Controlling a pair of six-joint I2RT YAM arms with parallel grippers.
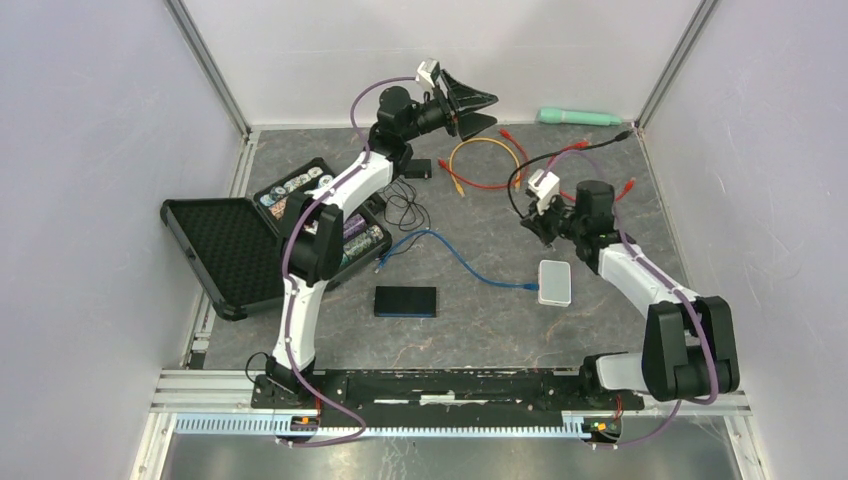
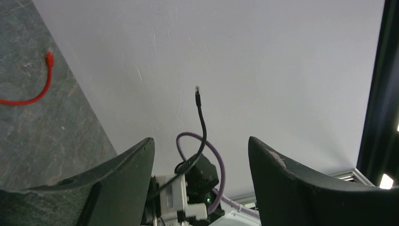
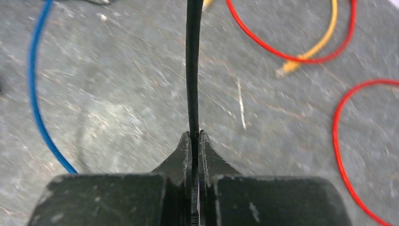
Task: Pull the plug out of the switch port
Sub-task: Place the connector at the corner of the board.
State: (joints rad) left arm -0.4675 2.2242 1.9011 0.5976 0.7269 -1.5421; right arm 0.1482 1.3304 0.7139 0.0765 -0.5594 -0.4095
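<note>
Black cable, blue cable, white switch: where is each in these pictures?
black cable [image 3: 193,70], right wrist view, its straight upper run.
blue cable [image 1: 456,253], top view, its middle stretch.
white switch [image 1: 554,283], top view, centre of its top face.

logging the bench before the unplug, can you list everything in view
switch box: one, white, right of centre
blue cable: one, blue, centre, ending at the switch box's left edge
black cable: one, black, far right, pinched in the right gripper
red cables: two as far as I can tell, red, back of table
orange cable: one, orange, back centre
case: one, black, left, open
flat box: one, dark, near centre
small box: one, black, behind the case
cylinder: one, pale green, back wall
left gripper: black, raised at back, open, empty
right gripper: black, behind the switch box, shut
</note>
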